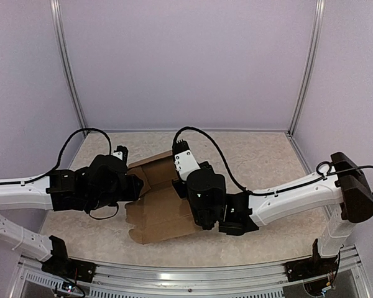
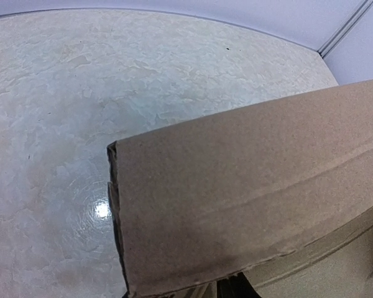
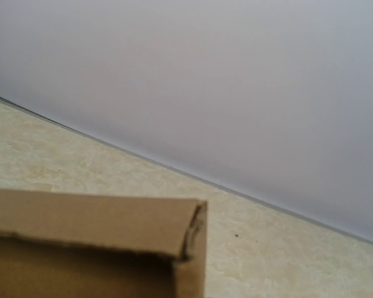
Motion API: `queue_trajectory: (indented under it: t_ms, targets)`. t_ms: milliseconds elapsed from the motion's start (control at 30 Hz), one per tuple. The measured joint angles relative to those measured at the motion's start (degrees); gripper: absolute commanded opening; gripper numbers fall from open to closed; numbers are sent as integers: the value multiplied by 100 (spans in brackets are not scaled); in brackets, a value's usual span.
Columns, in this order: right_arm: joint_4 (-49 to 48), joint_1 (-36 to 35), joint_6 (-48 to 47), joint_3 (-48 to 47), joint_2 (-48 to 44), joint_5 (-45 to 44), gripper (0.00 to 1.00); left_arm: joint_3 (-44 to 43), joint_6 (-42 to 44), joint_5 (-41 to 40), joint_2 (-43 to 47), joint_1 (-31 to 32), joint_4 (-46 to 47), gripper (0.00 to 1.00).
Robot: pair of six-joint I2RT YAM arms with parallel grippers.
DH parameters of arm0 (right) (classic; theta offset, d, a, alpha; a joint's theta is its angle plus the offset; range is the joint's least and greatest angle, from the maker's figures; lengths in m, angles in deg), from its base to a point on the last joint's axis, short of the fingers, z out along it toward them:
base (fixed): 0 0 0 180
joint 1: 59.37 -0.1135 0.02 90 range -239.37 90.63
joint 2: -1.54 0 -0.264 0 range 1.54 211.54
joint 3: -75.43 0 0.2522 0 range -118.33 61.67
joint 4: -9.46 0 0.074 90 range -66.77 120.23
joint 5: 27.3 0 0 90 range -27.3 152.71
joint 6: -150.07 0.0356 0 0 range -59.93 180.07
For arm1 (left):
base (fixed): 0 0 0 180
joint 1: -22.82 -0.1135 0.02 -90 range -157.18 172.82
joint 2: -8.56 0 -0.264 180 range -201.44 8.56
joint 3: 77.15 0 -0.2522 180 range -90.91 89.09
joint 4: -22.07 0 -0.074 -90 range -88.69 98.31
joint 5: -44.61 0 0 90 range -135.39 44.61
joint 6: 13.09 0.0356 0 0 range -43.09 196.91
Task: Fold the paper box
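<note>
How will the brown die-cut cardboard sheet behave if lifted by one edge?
Probably light, fairly stiff: the brown die-cut cardboard sheet looks thin, its raised panel unbowed. Likely hinges at the scored creases rather than staying flat. May slide on the glossy tabletop.

A: Where's your paper box [image 1: 161, 218]?
B: Plain brown die-cut card, part-folded. The near panel lies flat at the middle of your worktop [image 1: 267, 161]. The far flaps are raised, one wall upright at a corner.
</note>
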Motion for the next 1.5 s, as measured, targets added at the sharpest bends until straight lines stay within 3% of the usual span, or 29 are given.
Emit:
queue_trajectory:
  t_ms: [100, 200, 633, 1000, 1500]
  targets:
    - [129, -2, 245, 2, -15, 0, 0, 68, -37, -2, 0, -76, 105, 16]
    - [262, -7, 448, 2, -35, -24, 0, 118, -92, -42, 0, -129, 175, 0]
    - [966, -81, 1423, 0, -195, -122, 0, 170, -111, -136, -37, -188, 264, 0]
    - [1283, -186, 1878, -2, -302, 227, 52, 173, -98, -262, -35, -195, 389, 0]
    - [2087, -197, 2280, 136, -1178, 1080, 77, 240, -70, -411, -24, -214, 518, 0]
